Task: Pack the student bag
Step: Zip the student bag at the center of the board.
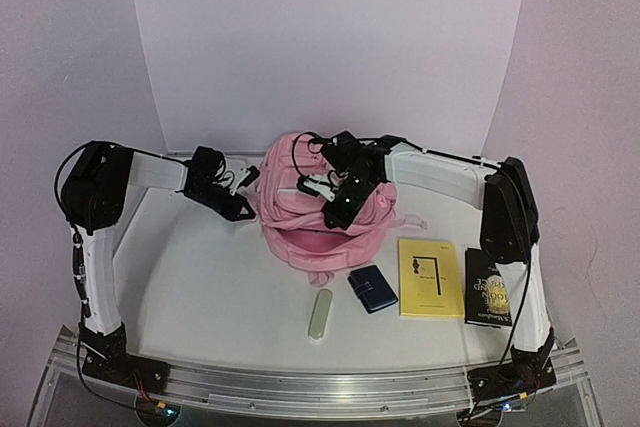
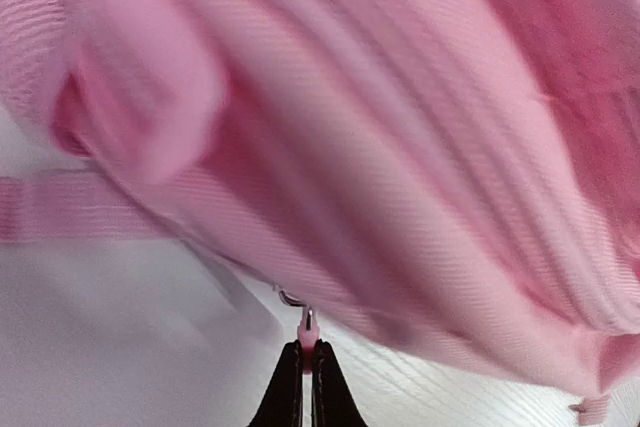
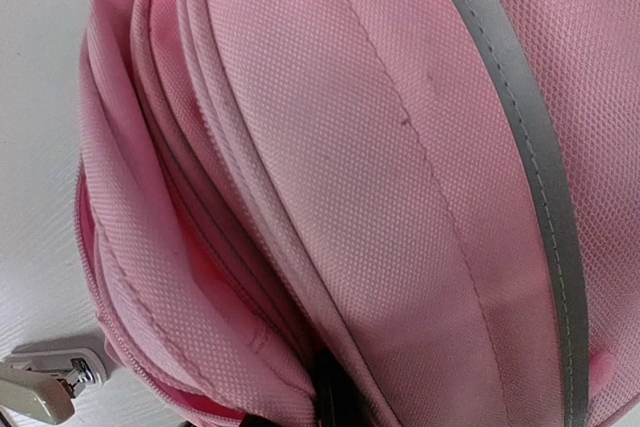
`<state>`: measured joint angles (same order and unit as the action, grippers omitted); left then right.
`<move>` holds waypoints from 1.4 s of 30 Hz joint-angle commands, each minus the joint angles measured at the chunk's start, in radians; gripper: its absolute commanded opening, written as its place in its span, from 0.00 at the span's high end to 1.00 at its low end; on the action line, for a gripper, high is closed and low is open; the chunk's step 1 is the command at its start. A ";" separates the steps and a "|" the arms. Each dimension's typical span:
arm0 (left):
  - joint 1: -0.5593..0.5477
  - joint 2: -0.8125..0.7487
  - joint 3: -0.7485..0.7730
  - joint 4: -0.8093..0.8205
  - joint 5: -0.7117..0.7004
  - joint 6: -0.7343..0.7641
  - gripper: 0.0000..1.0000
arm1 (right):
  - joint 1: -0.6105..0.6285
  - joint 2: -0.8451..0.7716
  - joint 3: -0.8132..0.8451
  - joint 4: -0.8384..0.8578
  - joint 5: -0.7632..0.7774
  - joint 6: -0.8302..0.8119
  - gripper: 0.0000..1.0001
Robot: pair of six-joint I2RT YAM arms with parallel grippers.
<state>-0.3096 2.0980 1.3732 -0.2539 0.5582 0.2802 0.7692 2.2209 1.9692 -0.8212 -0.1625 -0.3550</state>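
The bag (image 1: 300, 177) sits far-centre on the desk (image 1: 200, 287) and looks soft, light and floppy, so with your left hand (image 2: 306, 352) pinched shut on its small zip pull (image 2: 308, 325) and your right hand (image 3: 325, 387) clamped on a fabric fold, draw gently along the zip.

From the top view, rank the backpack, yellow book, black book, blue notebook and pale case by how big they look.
1. backpack
2. yellow book
3. black book, its outer edge possibly hidden by the right arm
4. blue notebook and pale case: too alike to rank; the case is longer but narrower.
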 commanded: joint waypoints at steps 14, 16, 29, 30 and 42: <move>-0.199 -0.424 -0.455 0.319 0.049 -0.243 1.00 | -0.017 0.107 0.136 0.029 0.018 0.180 1.00; -0.215 -0.455 -0.481 0.339 0.051 -0.267 1.00 | -0.012 0.115 0.147 0.028 0.012 0.187 1.00; -0.278 -0.487 -0.547 0.412 -0.114 -0.389 0.94 | 0.028 0.134 0.215 -0.001 0.004 0.178 1.00; -0.276 -0.509 -0.560 0.417 -0.156 -0.387 0.84 | 0.028 0.122 0.198 0.000 0.008 0.172 1.00; -0.117 -0.468 -0.516 0.332 -0.068 -0.138 0.37 | 0.027 0.050 0.106 -0.002 -0.021 0.137 1.00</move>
<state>-0.4656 1.5772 0.7880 0.0970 0.4079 0.0300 0.7971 2.3277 2.0850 -0.7670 -0.1745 -0.2313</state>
